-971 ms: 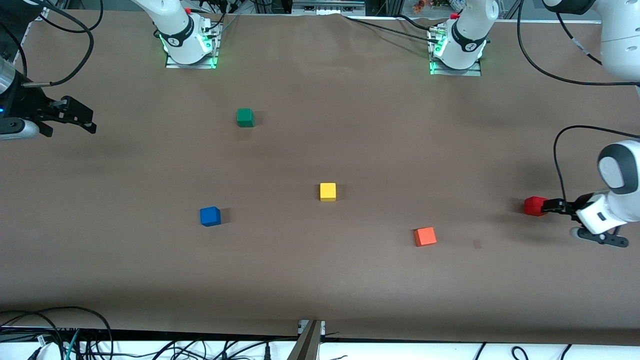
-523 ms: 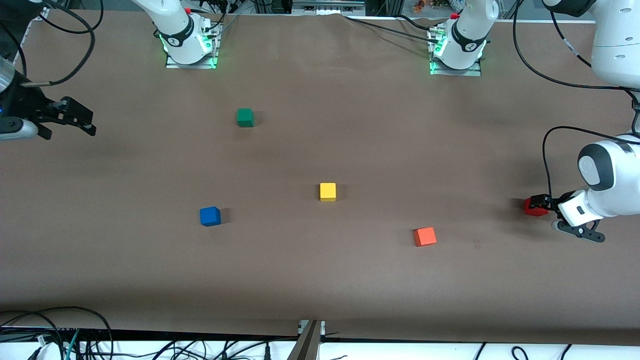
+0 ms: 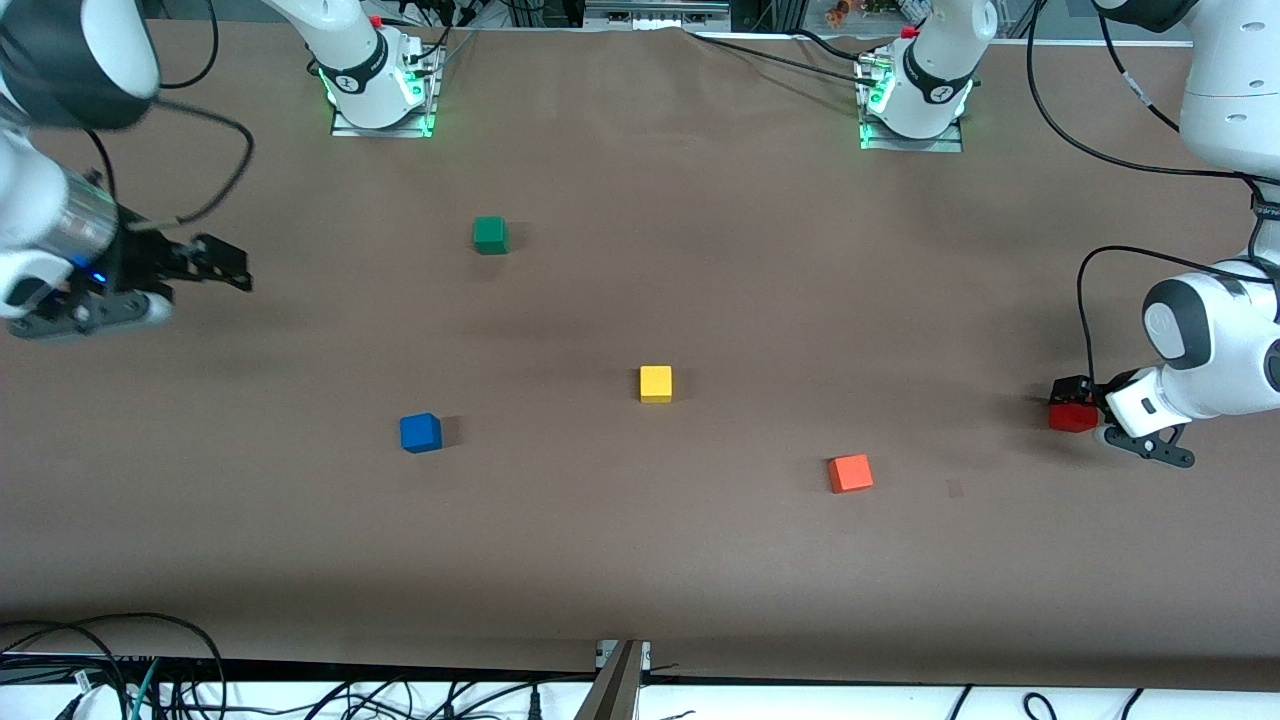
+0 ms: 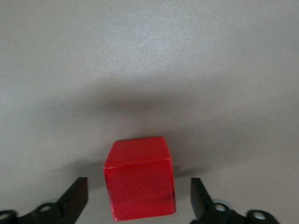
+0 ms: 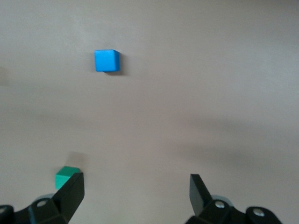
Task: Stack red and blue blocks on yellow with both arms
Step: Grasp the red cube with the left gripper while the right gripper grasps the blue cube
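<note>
The red block [image 3: 1072,417] sits on the table at the left arm's end. My left gripper [image 3: 1076,398] is open and low over it. In the left wrist view the red block [image 4: 140,184] lies between the two fingers of the left gripper [image 4: 138,198], with a gap on each side. The blue block [image 3: 420,432] sits toward the right arm's end and also shows in the right wrist view [image 5: 106,60]. The yellow cube [image 3: 656,383] sits at mid-table. My right gripper [image 3: 228,270] is open and empty over bare table at the right arm's end; it also shows in its own wrist view [image 5: 136,189].
A green cube [image 3: 490,235] sits nearer the robots' bases than the blue block; it shows beside a finger in the right wrist view [image 5: 65,176]. An orange cube [image 3: 850,473] lies between the yellow cube and the red block, nearer the front camera.
My left gripper has moved from beside the red block to over it, fingers now straddling it. My right gripper has swung in from the table's end toward the middle.
</note>
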Controlling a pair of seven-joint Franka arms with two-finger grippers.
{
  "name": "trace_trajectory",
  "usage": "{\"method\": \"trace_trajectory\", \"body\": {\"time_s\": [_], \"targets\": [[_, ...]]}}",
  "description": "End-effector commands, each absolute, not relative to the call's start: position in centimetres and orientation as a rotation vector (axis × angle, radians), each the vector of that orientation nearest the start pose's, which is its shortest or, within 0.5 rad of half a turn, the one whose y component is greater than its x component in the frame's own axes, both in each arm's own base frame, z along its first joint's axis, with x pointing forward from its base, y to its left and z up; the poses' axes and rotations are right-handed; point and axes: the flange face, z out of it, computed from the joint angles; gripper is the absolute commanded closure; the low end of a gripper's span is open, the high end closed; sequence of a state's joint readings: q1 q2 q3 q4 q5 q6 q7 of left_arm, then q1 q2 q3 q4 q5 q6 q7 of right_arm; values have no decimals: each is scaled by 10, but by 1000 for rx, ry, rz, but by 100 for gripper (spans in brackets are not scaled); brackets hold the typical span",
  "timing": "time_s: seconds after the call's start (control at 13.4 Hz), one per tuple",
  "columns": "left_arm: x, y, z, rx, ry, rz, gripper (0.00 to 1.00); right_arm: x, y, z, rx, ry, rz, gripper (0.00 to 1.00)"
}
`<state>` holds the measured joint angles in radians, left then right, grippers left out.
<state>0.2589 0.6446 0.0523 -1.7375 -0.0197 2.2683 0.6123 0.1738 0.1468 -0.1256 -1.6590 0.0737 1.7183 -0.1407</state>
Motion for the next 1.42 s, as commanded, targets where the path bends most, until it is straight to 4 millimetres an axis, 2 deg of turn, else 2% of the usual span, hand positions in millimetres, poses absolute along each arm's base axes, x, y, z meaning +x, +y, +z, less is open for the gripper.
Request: {"method": "trace_trajectory", "body": {"time_s": [0.0, 0.07, 0.22, 0.3, 0.37, 0.6, 0.75, 0.9, 1.05, 1.12, 1.2, 1.34], "targets": [[616, 196, 214, -3127, 501, 160, 82, 624, 60, 470, -3049, -307, 102, 0], [616, 196, 214, -3127, 501, 160, 100, 633, 70, 451, -3043, -322, 83, 0], [624, 191, 223, -3122, 511, 132, 100, 651, 103, 409, -3051, -398, 40, 0], [629, 180, 239, -3123, 524, 119, 100, 659, 113, 385, -3057, -415, 12, 0], [637, 160, 259, -3129, 552, 88, 100, 664, 126, 364, -3058, -463, -14, 0], [664, 88, 310, -3186, 559, 76, 100, 676, 145, 302, -3067, -521, -78, 0], [677, 26, 330, -3229, 550, 40, 100, 680, 154, 270, -3074, -539, -108, 0], [681, -47, 346, -3269, 512, 12, 100, 682, 160, 243, -3078, -550, -142, 0], [670, -136, 349, -3277, 403, 46, 100, 682, 167, 228, -3079, -560, -170, 0], [662, -190, 353, -3283, 339, 48, 100, 681, 167, 224, -3080, -560, -163, 1], [654, -236, 356, -3292, 259, 56, 100, 680, 166, 219, -3082, -560, -153, 1], [635, -317, 345, -3293, 174, 84, 100, 679, 166, 213, -3083, -552, -139, 1]]}}
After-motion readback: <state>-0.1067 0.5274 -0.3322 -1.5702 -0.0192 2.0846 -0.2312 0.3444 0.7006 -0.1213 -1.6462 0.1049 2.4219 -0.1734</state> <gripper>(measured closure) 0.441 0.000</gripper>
